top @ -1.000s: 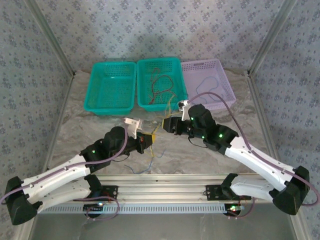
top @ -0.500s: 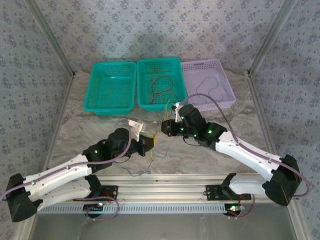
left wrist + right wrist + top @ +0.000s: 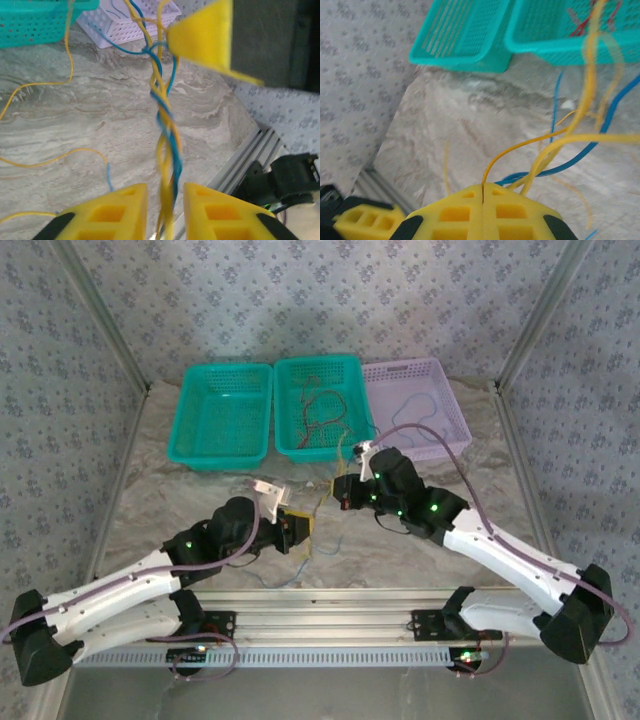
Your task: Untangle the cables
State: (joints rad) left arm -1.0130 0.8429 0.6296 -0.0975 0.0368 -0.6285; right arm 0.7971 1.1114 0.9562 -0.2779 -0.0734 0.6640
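The cables (image 3: 165,125) are seen as a yellow-and-blue twist held above the marbled table (image 3: 165,505), at the centre of the top view, between the two grippers. The left gripper (image 3: 165,192) is released: its yellow fingers (image 3: 125,210) are parted at the bottom of the left wrist frame, and the twist runs through the gap. The right gripper (image 3: 482,192) is clenched on a yellow strand (image 3: 520,147), which is pinched in the seam between its fingers at the bottom of the right wrist frame. Loose yellow and blue ends are spread over the table beside it. Along the upper edge of the table three baskets are lined up side by side: a teal basket (image 3: 215,462), a second teal basket (image 3: 279,410) with red wires in it, and a lilac basket (image 3: 462,435). Bare table is left at the left and right of the top view, bounded by patterned walls (image 3: 60,390). The lower edge is closed by a metal rail (image 3: 330,598), near which a thin blue end lies.
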